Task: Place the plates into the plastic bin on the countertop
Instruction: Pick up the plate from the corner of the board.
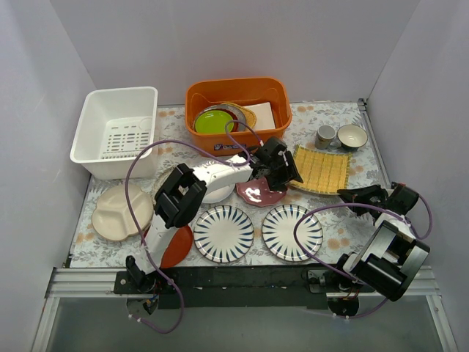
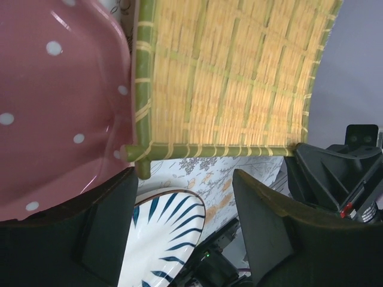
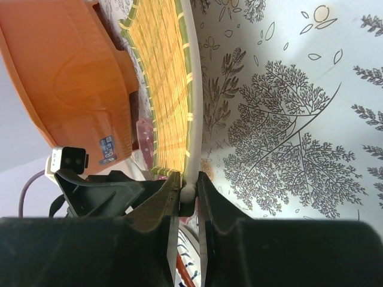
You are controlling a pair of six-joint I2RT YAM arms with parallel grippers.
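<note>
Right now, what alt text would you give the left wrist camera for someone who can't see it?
The left gripper hangs open over a woven-look plate, a pink white-dotted plate beside one finger. A blue-striped plate shows between the fingers; the right gripper sits at the woven-look plate's corner.

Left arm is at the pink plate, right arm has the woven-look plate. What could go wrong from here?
1. The pink plate sits right at the corner of the woven-look plate; lifting it may snag that plate.
2. The right jaws pinch only the thin rim of the woven-look plate; tilted, it could slip.
3. The left jaws stand close to the right ones, so the arms might collide.
</note>
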